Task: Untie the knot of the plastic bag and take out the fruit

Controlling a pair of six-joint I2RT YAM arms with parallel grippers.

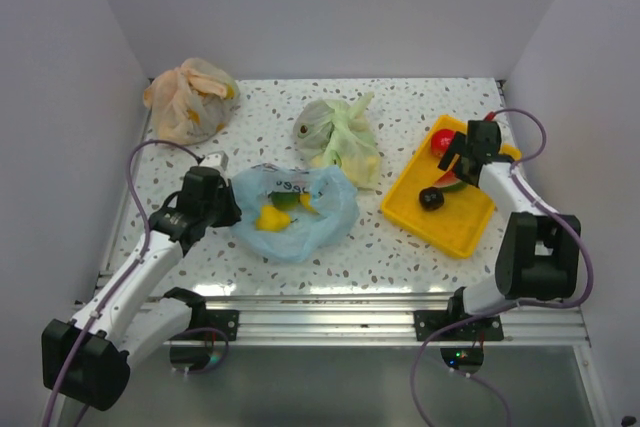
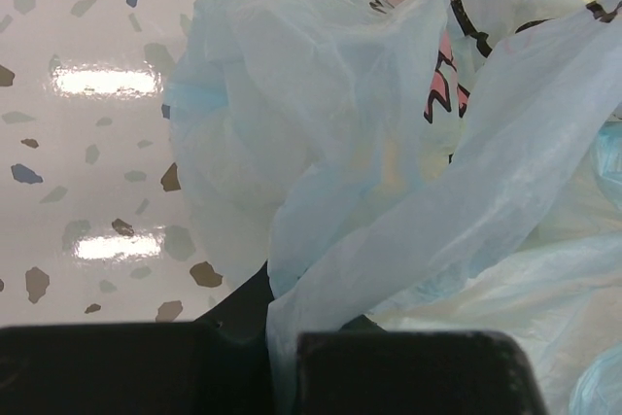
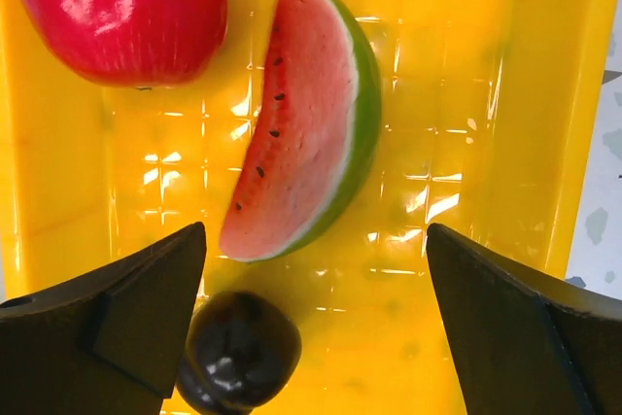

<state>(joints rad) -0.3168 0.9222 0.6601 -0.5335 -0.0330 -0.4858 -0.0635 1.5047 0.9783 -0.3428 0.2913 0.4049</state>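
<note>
Three toy fruits lie in the shallow yellow plastic tray (image 3: 466,94): a glossy red apple (image 3: 121,12), a red-and-green watermelon slice (image 3: 311,114) and a small dark purple round fruit (image 3: 238,352), each apart from the others. The right gripper (image 3: 316,240) hangs over them with its jaws spread wide and empty, the slice beneath the gap. The thin translucent light blue plastic bag (image 1: 320,222), with a white-and-pink printed patch, lies centre-left on the speckled white table (image 1: 400,257). Its mouth is spread wide and no tied knot shows, so the untying looks done. Inside it are one yellow pear-like fruit (image 1: 271,219), one green piece (image 1: 283,199) and one smaller yellow piece (image 1: 306,203). The left gripper (image 2: 282,366) is clamped on a fold at the bag's left edge, with the film running down between its black fingers (image 2: 408,371). At the back, well apart, are a bunched pale green bag (image 1: 340,132) and a crumpled orange bag (image 1: 190,97). The step in hand, as judged, is taking out the fruit, about half transferred. The next move calls for the right arm to stay over the tray and close on a fruit there while the left holds the film.
</note>
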